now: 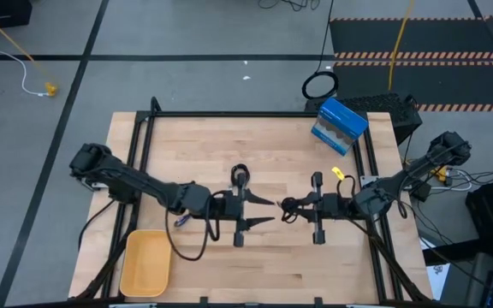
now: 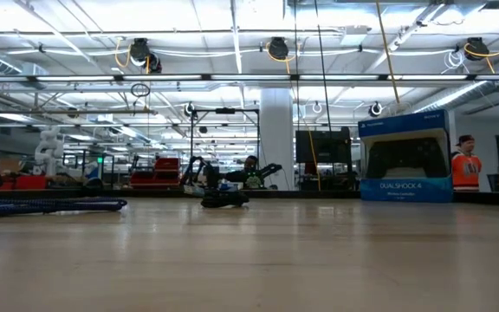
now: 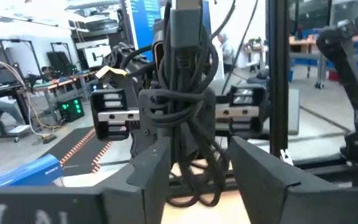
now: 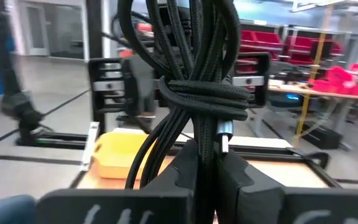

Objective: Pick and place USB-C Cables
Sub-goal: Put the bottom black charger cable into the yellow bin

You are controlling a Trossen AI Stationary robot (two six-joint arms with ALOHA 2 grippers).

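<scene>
My right gripper [image 1: 298, 208] reaches in from the table's right and is shut on the loose black cable bundle [image 1: 288, 208], which fills the right wrist view [image 4: 197, 93]. My left gripper [image 1: 272, 210] faces it from the left, open. Its fingertips stop just short of the bundle and do not visibly touch it. The tight black coil [image 1: 240, 175] lies flat on the table beyond the left gripper. The purple cable [image 1: 181, 221] lies beside the left forearm. My right gripper pinches several strands of the black bundle [image 4: 205, 146] between its two fingers, just below the wrapped waist [image 4: 207, 93]. The fingers come in level from the table's right and lie across the bundle. The bundle stands upright, loops above and below; whether the lower loops touch the table I cannot tell.
A yellow tray [image 1: 146, 261] sits at the near left corner, and it also shows in the right wrist view [image 4: 120, 155]. A blue box [image 1: 339, 126] stands at the far right of the table. A large black ring-shaped loop [image 1: 319, 85] lies on the floor beyond the far edge.
</scene>
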